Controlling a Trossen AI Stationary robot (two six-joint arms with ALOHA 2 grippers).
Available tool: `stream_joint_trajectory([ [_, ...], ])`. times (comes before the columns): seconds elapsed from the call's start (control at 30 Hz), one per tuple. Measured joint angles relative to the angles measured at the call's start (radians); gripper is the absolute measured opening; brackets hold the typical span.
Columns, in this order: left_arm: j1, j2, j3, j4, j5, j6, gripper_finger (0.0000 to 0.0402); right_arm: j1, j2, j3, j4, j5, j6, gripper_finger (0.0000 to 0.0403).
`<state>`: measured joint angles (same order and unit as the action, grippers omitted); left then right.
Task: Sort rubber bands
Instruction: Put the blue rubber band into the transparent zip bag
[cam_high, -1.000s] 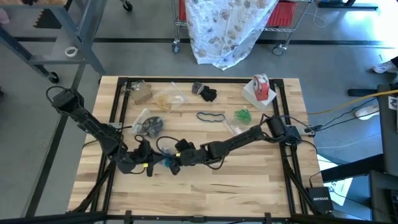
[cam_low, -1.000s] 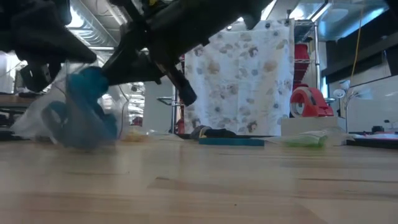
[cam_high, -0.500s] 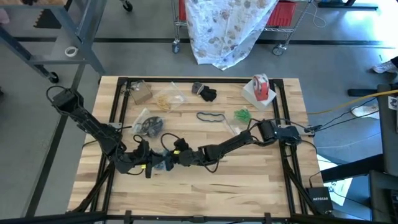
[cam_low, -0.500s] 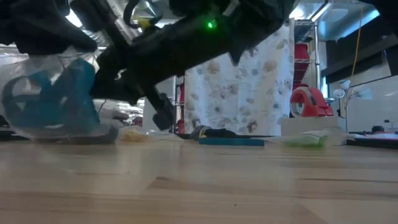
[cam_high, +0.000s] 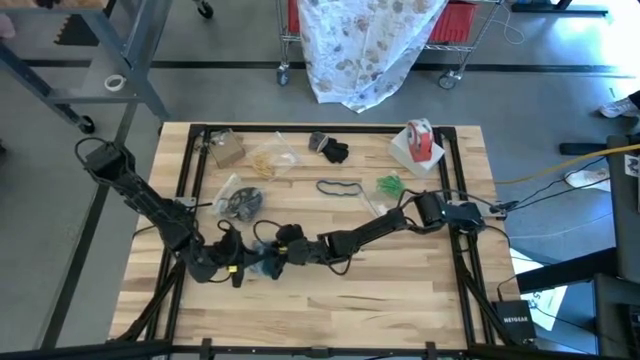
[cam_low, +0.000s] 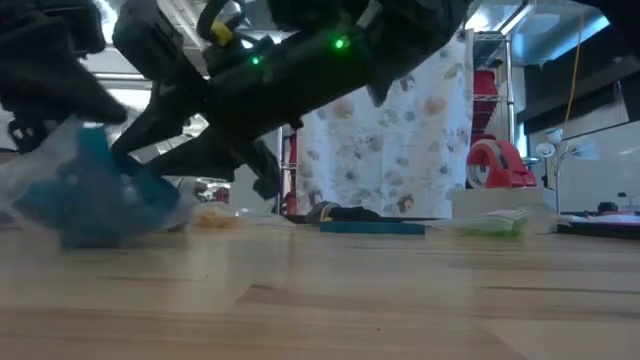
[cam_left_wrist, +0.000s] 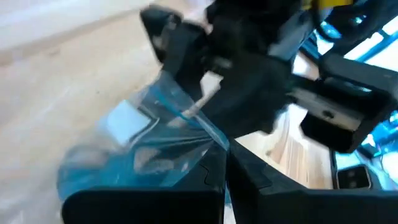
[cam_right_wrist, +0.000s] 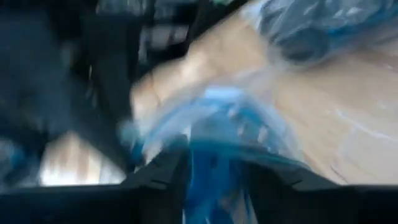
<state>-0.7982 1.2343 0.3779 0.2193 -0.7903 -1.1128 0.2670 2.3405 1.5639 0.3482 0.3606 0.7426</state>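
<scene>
Behind wooden table, floral sheet over red cart.

Two black jointed arms — yellow tags, green LEDs, blk cables

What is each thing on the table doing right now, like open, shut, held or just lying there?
Left gripper: shut on clear bag.
Clear bag: held, teal-blue rubber bands inside.
Right gripper: at the bag's mouth, fingers parted.
Blue rubber band: lying loose, flat.
Green rubber bands: lying in a small heap.
Tape roll: standing on a white box.
</scene>
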Motion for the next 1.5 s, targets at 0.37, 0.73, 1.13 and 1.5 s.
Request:
stream_joint_trajectory([
  [0.37, -0.013, -0.004, 0.000, -0.026, -0.017, -0.040, 0.0000, 0.008, -0.135, 0.000, -0.272, -0.066, -0.309, 0.0189],
  [0.73, -0.013, -0.003, 0.000, -0.031, -0.018, -0.026, 0.0000, -0.065, -0.294, 0.002, -0.763, 0.163, -0.298, 0.0186],
  [1.13, -0.012, -0.003, 0.000, -0.029, -0.017, -0.009, 0.0000, -0.353, -0.296, -0.069, -1.207, -0.047, -0.623, 0.0186],
  [1.5, -0.014, -0.003, 0.000, -0.026, 0.006, -0.022, 0.0000, -0.500, -0.295, -0.094, -1.150, -0.237, -0.744, 0.0264],
])
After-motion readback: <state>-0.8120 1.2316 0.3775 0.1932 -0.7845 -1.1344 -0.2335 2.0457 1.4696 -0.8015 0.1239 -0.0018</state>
